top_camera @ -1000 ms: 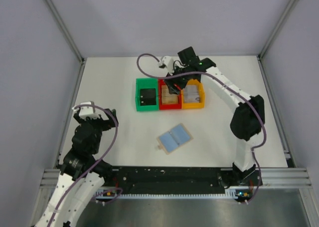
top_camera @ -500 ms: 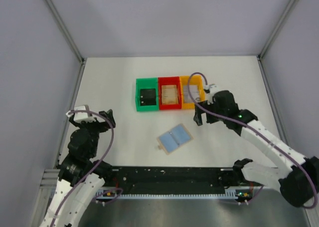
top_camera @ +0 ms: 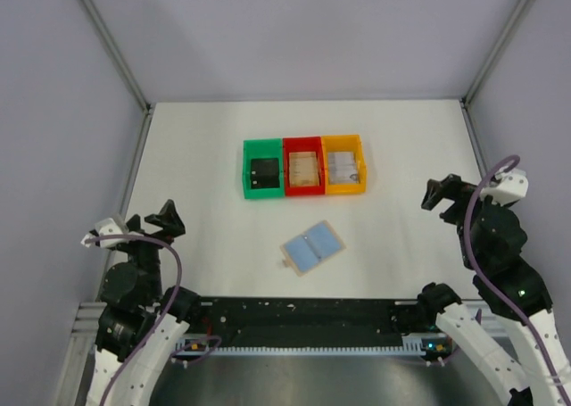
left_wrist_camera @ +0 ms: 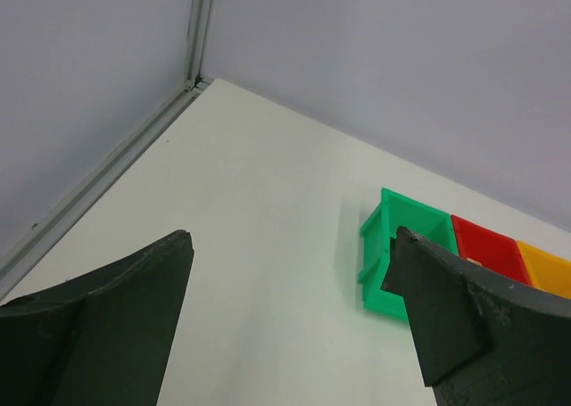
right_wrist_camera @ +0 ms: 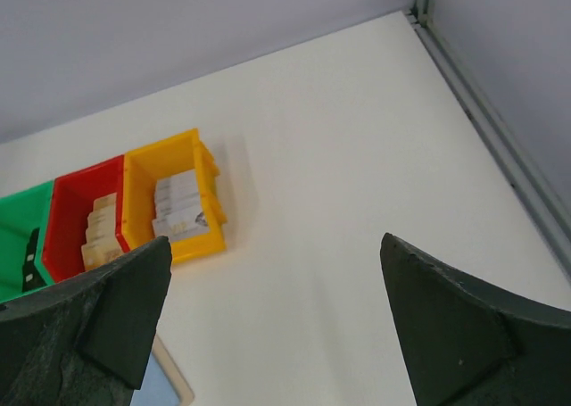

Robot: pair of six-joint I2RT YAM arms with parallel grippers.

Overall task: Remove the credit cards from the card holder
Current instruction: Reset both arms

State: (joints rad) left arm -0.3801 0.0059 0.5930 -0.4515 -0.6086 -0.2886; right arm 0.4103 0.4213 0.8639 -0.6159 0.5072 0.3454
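Holder (top_camera: 312, 249) lies open at 6 o'clock from the red bin (top_camera: 303, 142), left gripper (top_camera: 150, 220) and right gripper (top_camera: 443, 194) both spread and empty; I judge unloading done, next only checking its pockets.

Right wrist cam only catches a corner of the card holder (right_wrist_camera: 169, 384) at 7 o'clock; green bin (right_wrist_camera: 11, 211) is chopped off at 9.
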